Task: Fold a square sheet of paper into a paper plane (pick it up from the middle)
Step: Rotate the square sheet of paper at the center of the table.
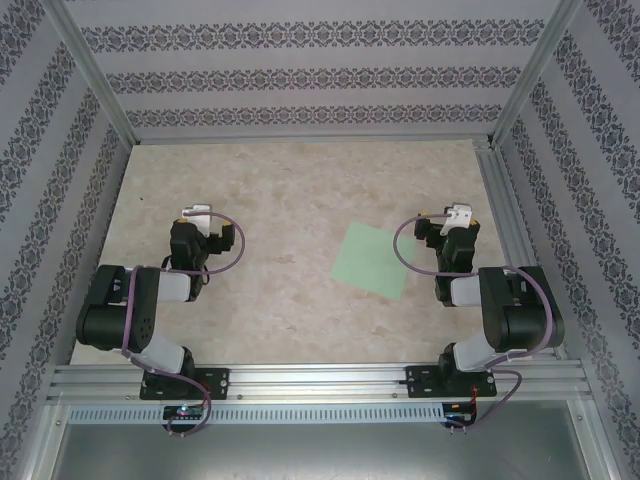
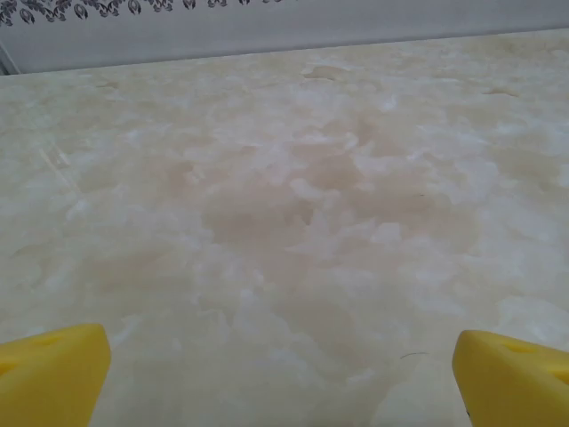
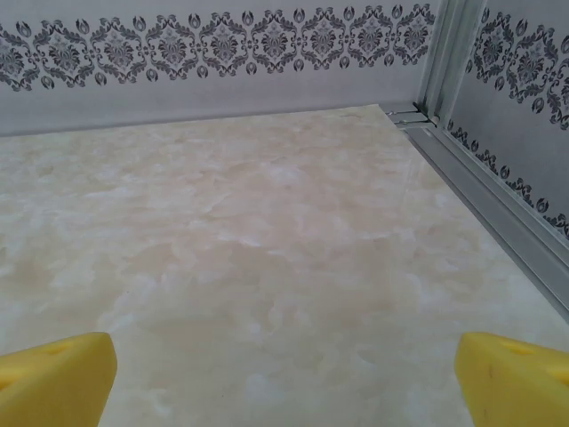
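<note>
The square sheet of paper (image 1: 372, 260) is pale mint green and lies flat on the marble-look table (image 1: 300, 180), right of centre and turned slightly. My left gripper (image 1: 195, 213) rests over the table's left side, far from the sheet, and is open with nothing in it. In the left wrist view its yellow fingertips (image 2: 53, 374) stand wide apart over bare table. My right gripper (image 1: 458, 215) sits just right of the sheet's far corner, also open. In the right wrist view its yellow fingertips (image 3: 516, 378) are spread over bare table.
Patterned walls enclose the table on three sides. An aluminium rail (image 1: 505, 200) runs along the right edge, also seen as the rail (image 3: 498, 205) in the right wrist view. A metal frame (image 1: 320, 380) carries both arm bases at the near edge.
</note>
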Controlling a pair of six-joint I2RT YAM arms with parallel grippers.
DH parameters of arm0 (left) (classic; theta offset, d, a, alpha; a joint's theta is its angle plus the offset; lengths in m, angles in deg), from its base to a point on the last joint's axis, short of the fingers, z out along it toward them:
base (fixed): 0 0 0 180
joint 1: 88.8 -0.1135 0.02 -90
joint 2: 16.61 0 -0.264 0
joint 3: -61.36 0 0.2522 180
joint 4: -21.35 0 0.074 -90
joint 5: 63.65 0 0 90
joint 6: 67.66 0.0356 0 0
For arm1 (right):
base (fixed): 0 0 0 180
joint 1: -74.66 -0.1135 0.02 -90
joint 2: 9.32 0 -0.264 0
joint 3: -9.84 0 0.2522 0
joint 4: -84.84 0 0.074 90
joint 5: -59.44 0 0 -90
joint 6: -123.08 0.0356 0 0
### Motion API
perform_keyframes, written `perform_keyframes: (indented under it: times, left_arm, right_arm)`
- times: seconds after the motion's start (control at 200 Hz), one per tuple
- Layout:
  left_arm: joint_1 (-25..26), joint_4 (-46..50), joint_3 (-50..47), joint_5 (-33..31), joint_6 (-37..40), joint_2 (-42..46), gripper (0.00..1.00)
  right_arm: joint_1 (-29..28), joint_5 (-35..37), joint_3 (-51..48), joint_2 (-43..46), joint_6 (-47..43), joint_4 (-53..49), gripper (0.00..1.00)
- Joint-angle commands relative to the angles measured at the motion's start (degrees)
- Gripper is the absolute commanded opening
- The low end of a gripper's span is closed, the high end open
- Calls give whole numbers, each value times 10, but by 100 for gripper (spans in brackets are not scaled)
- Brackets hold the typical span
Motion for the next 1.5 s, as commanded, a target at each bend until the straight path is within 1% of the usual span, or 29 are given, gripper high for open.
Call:
perform_keyframes:
  times: [0.0, 0.639, 0.799, 0.859, 0.899, 0.939, 1.019, 1.074, 1.134, 1.254, 1.354, 1.434, 1.494]
  left_arm:
    - [7, -28, 12, -4, 8, -7, 100]
    - [7, -27, 11, -4, 7, -7, 100]
    - [7, -33, 9, -6, 8, -4, 100]
    - [8, 15, 28, -16, 5, 17, 100]
    - [8, 78, 51, -22, 1, 41, 100]
    - [8, 130, 70, -30, -3, 64, 100]
    - [8, 180, 84, -53, -16, 103, 100]
    - [8, 217, 97, -61, -32, 127, 100]
    - [8, 270, 117, -59, -55, 149, 100]
    - [8, 370, 162, -53, -100, 179, 100]
    - [8, 437, 193, -38, -130, 198, 100]
    - [8, 462, 207, -16, -139, 210, 100]
    - [7, 478, 215, -6, -147, 215, 100]
  right_arm:
    - [0, -9, 12, -4, -8, 23, 98]
    - [2, -12, 12, -5, -6, 20, 98]
    - [1, -6, 8, -3, -7, 41, 98]
    - [-1, 4, -5, 9, -6, 56, 98]
    - [-4, 10, -6, 28, -8, 45, 98]
    - [-11, 26, -1, 49, -13, 16, 98]
    - [-31, 59, 12, 96, -28, -63, 98]
    - [-46, 94, 45, 126, -36, -111, 98]
    - [-59, 119, 71, 158, -17, -189, 98]
    - [-74, 110, 134, 209, 74, -347, 98]
    - [-88, 87, 192, 222, 169, -483, 98]
    - [-109, 62, 221, 214, 216, -536, 98]
    - [-143, 49, 237, 200, 236, -555, 98]
